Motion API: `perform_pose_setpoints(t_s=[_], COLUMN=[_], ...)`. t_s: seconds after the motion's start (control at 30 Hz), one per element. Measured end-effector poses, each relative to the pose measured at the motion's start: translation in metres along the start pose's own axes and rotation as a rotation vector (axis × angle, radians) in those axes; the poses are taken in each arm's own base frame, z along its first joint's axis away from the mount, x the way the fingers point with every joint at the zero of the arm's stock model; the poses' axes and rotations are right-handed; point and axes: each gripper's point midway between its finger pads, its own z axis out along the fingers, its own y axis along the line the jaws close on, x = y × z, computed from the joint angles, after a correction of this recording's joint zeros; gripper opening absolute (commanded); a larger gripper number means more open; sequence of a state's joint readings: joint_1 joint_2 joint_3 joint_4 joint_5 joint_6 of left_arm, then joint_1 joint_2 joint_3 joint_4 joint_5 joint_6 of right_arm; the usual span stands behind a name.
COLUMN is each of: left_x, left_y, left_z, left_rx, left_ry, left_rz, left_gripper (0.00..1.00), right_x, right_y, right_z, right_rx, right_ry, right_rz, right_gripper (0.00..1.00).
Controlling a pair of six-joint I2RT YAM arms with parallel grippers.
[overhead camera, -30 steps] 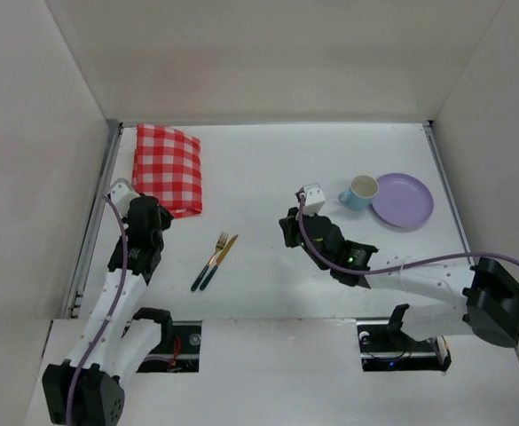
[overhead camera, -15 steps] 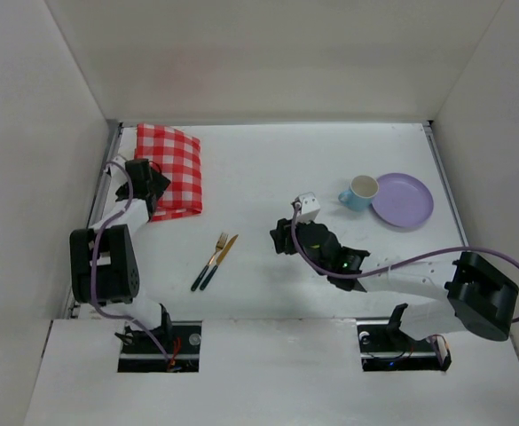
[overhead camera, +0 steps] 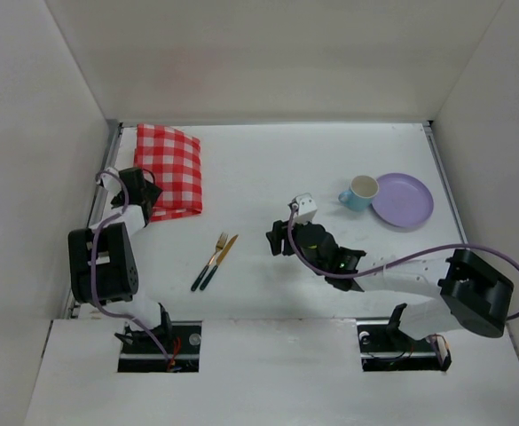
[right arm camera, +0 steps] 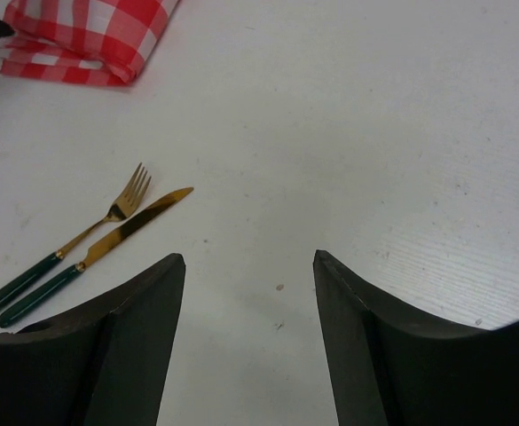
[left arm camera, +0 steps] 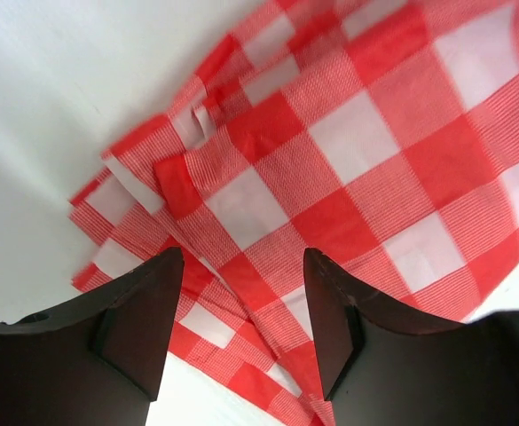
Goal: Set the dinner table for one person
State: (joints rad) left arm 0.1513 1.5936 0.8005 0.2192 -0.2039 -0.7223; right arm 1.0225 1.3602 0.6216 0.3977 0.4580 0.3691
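The dinner table is a matte white top. A folded red-and-white checkered cloth lies at its far left. My left gripper hovers open over the cloth's near left corner; in the left wrist view the cloth fills the frame and its folded edge shows between the fingers, with the left gripper holding nothing. A gold fork and knife with dark green handles lie side by side near the centre. My right gripper stands open to their right over bare table. In the right wrist view, ahead and to the left of the right gripper lie the fork and knife.
A light blue cup stands beside a lilac plate at the right. Grey rails run along the table's side edges and white walls enclose it. The cloth shows at the top left of the right wrist view.
Both grippers have opened. The left arm came down over the cloth's corner. The right gripper moved down a little.
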Motion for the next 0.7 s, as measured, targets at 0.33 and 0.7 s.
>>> perform_pose_setpoints(t_s=[0.33,0.7], left_x=[-0.083,-0.158], left_y=[-0.058,-0.168], left_z=[0.000,0.052], left_rx=[0.129,0.325], left_ry=[-0.102,-0.108], left_rz=[-0.095,0.166], left_gripper=[0.66,0.77], right_x=[0.001,0.016], right_y=[0.003,0.008], right_z=[0.001,0.005], right_rx=[-0.011,-0.035], right_ry=[-0.001,0.038], right_rz=[0.002,-0.013], right_gripper=[0.78,0.85])
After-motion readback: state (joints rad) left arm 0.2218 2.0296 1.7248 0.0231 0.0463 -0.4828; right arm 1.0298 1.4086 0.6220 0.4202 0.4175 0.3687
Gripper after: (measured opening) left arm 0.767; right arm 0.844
